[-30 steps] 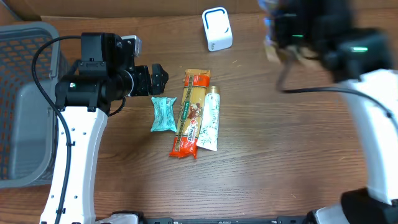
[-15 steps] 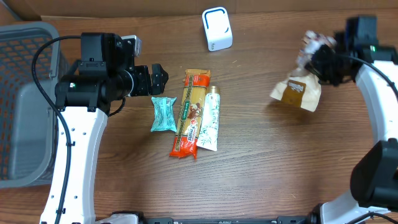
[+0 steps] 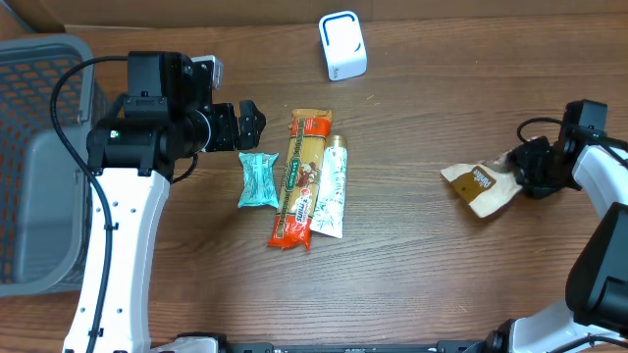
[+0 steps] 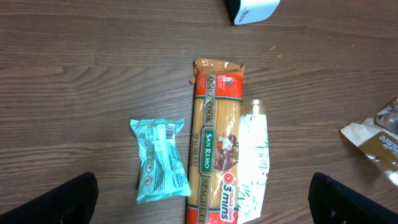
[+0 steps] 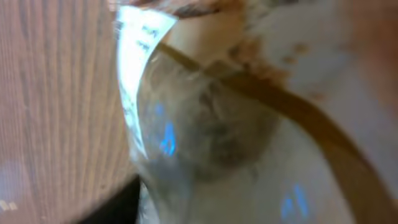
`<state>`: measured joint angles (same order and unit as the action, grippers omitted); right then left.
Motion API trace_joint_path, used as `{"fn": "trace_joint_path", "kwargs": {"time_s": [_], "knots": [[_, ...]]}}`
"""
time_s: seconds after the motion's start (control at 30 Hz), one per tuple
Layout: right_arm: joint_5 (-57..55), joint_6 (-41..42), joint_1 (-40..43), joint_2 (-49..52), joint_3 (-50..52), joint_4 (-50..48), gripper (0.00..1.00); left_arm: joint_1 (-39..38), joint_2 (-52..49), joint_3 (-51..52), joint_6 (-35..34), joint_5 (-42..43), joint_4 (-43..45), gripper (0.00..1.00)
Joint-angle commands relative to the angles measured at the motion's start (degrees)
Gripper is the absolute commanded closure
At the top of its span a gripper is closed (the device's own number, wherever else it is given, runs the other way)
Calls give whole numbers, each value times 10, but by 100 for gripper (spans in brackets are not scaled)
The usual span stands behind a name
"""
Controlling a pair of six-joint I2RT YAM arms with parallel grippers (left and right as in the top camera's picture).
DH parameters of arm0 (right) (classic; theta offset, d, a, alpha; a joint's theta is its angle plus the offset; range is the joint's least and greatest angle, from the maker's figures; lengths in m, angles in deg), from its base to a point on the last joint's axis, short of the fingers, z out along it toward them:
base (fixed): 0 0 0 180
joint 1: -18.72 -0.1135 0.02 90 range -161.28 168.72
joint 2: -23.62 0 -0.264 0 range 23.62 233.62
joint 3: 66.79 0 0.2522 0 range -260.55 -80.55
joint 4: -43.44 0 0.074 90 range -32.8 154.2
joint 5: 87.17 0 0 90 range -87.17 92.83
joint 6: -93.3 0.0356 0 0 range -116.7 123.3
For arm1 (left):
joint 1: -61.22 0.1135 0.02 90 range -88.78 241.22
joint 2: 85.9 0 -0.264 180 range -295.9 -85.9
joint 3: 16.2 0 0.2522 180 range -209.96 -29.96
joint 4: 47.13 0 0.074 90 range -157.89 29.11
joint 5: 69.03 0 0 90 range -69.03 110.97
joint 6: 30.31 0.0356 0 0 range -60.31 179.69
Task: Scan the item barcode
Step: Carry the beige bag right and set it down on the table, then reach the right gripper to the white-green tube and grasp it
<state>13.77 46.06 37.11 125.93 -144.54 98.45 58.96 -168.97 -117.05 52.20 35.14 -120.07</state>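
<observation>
Snack pouch [image 3: 481, 183] lies tilted, right of the scanner [image 3: 341, 45].
The left gripper [image 3: 251, 125], jaws wide apart, hangs left of the scanner beside the spaghetti pack [image 3: 299, 179]. The pouch's long axis runs toward the nearer right gripper [image 3: 530, 169] at its end, and I cannot tell whether those jaws grip it.

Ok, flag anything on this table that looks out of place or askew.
The brown pouch lies crumpled and tilted beside the right gripper, far from the spaghetti pack, teal packet and white tube lined up mid-table. Nothing looks spilled.
</observation>
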Motion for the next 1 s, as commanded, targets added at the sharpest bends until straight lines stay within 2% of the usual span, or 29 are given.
{"fn": "trace_joint_path", "kwargs": {"time_s": [0.0, 0.27, 0.37, 0.43, 0.57, 0.77, 0.97], "knots": [[-24, -56, 5, -10, -14, 26, 3, -7, -2, -3, 9, 3, 0, 0], [-74, -135, 8, -33, -168, 214, 0, -7, -2, -3, 9, 3, 0, 0], [-46, -188, -2, -34, -232, 271, 0, -7, -2, -3, 9, 3, 0, 0], [11, -238, -17, -34, -251, 281, 0, -7, -2, -3, 9, 3, 0, 0], [113, -283, -59, -32, -239, 252, 0, -7, -2, -3, 9, 3, 0, 0], [128, -277, -184, -31, -163, 160, 0, -7, -2, -3, 9, 3, 0, 0], [133, -196, -320, -11, -76, 9, 3, -7, -2, -3, 9, 3, 0, 0]]}}
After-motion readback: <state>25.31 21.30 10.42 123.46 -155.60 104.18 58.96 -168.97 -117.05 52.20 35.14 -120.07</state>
